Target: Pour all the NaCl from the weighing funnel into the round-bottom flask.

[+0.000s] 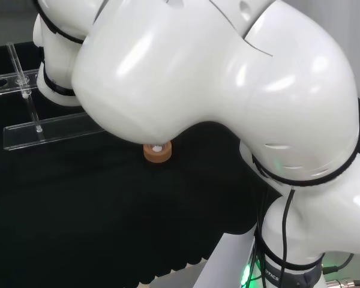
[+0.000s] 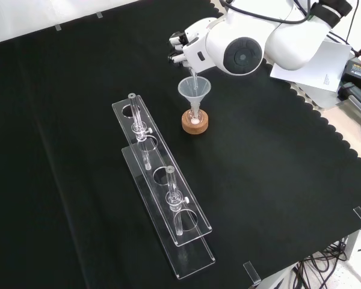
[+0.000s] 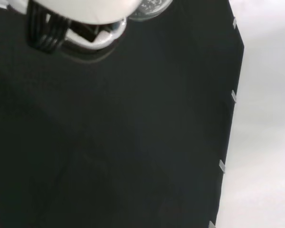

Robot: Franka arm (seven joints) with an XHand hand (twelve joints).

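Over the black cloth we see the white arm bring its hand just above a clear funnel standing upright, stem down, in the flask on its cork ring; what its curled fingers hold, we cannot tell.

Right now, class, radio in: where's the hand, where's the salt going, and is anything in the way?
Hand above the clear funnel. Funnel sits over cork ring, white salt at its base. Clear rack stands apart, not blocking.
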